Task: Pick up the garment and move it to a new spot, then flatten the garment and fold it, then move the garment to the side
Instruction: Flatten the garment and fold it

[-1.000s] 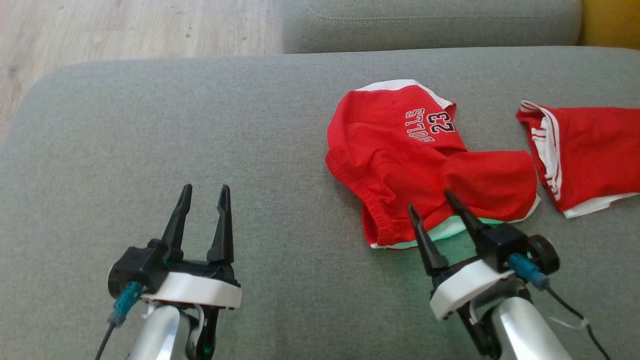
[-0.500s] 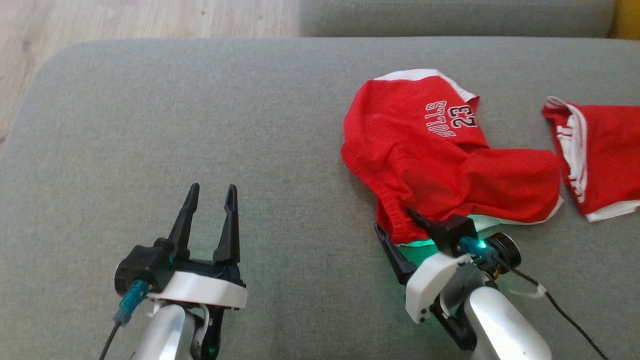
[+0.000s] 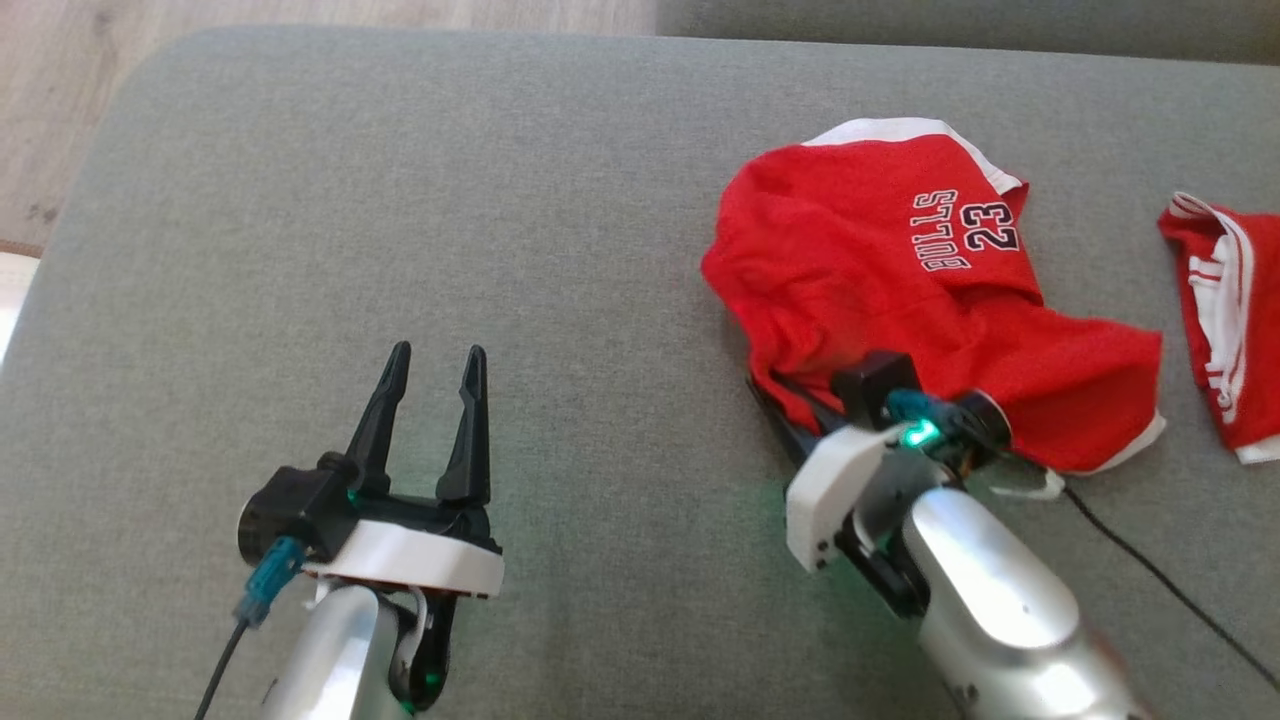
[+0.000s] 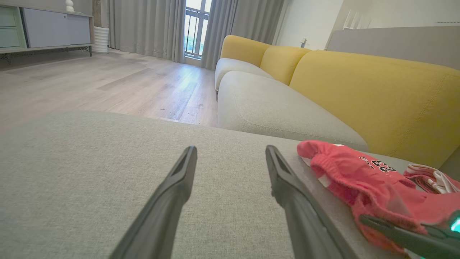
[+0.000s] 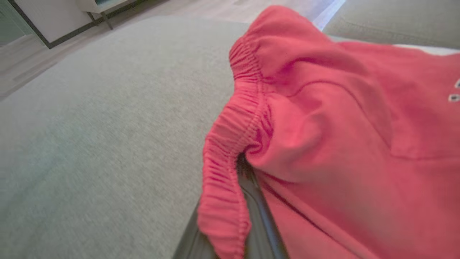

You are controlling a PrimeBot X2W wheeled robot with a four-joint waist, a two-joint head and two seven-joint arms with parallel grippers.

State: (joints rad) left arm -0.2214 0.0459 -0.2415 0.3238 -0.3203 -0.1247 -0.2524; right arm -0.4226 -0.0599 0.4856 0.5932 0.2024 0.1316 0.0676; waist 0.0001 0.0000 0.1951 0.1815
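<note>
The garment (image 3: 880,260) is a pair of red shorts with white trim and "BULLS 23" print, lying crumpled on the right of the grey cushion (image 3: 400,200). It also shows in the left wrist view as the garment (image 4: 359,176). My right gripper (image 3: 790,395) is pushed into its near-left elastic waistband. In the right wrist view the waistband (image 5: 230,172) hangs between the closed-in fingers of that gripper (image 5: 240,169), and cloth hides the tips. My left gripper (image 3: 435,355) stands open over bare cushion, well left of the shorts, with nothing between its fingers (image 4: 179,180).
A second red and white garment (image 3: 1225,300) lies at the right edge, close to the shorts. A black cable (image 3: 1150,570) trails from my right wrist. Wooden floor (image 3: 60,100) lies beyond the cushion's left edge, and a yellow sofa back (image 4: 377,93) rises behind.
The head camera has shifted. My right gripper went down and to the left from above the near part of the shorts into the waistband, and its fingers drew together on it. My left gripper stayed put.
</note>
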